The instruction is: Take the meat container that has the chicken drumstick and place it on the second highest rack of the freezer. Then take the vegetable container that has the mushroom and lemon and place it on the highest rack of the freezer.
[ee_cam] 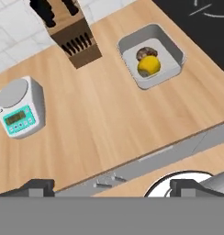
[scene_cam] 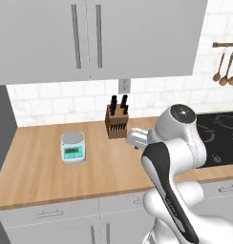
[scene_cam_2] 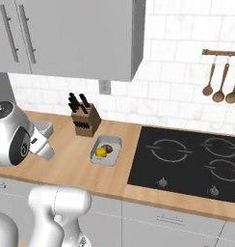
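Observation:
The vegetable container (scene_cam_2: 113, 143) is a shallow pale-grey tray on the wooden counter, between the knife block and the cooktop. In it lie the yellow lemon (scene_cam_2: 100, 152) and the brown mushroom (scene_cam_2: 106, 147), touching each other. The hand view shows the same container (ee_cam: 171, 46) at upper right, with the lemon (ee_cam: 148, 65) and the mushroom (ee_cam: 143, 53). My gripper (ee_cam: 114, 187) is open and empty, hovering high over the counter's front edge, well short and left of the tray. The meat container, the chicken drumstick and the freezer are out of view.
A knife block (scene_cam: 117, 124) stands at the back of the counter and a small kitchen scale (scene_cam: 73, 147) sits to its left. The black cooktop (scene_cam_2: 187, 161) lies to the right. Wall cabinets (scene_cam: 90, 38) hang overhead. A dark grey upright panel (scene_cam: 1, 133) bounds the counter's left end.

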Robot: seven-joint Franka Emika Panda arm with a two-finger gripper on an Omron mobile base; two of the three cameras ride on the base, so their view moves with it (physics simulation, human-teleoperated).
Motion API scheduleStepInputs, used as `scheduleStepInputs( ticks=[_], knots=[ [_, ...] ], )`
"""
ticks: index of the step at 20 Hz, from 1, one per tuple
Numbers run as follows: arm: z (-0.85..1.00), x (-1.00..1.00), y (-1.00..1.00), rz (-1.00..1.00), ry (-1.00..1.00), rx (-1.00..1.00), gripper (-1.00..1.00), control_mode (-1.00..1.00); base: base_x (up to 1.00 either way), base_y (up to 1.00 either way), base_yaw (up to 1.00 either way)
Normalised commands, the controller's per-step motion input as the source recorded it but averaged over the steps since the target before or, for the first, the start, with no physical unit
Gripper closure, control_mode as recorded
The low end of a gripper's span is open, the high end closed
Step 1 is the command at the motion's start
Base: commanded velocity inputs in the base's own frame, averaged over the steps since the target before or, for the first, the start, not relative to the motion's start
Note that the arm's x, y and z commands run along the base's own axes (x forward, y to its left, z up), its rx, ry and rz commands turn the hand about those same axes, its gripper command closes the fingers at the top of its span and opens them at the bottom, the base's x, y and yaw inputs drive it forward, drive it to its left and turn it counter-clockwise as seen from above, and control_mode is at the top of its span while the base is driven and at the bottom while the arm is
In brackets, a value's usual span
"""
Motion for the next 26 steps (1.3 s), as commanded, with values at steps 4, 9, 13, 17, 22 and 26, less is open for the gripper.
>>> scheduleStepInputs(
  ticks=[4, 9, 13, 17, 22, 26],
  knots=[
    [0.00, 0.00, 0.00, 0.00, 0.00, 0.00, -1.00, 1.00, 0.45, -0.61, 0.16],
    [0.00, 0.00, 0.00, 0.00, 0.00, 0.00, -1.00, 1.00, 0.45, -0.42, 0.03],
    [-0.40, 0.37, -0.61, 0.00, 0.05, 0.09, -1.00, -1.00, 0.00, 0.00, 0.00],
    [-0.51, 0.21, -0.96, 0.00, 0.14, 0.07, -1.00, -1.00, 0.00, 0.00, 0.00],
    [-0.54, 0.24, -0.72, 0.00, 0.11, 0.02, -1.00, -1.00, 0.00, 0.00, 0.00],
    [-0.30, 0.42, -0.33, 0.00, 0.11, 0.00, -1.00, -1.00, 0.00, 0.00, 0.00]
  ],
)
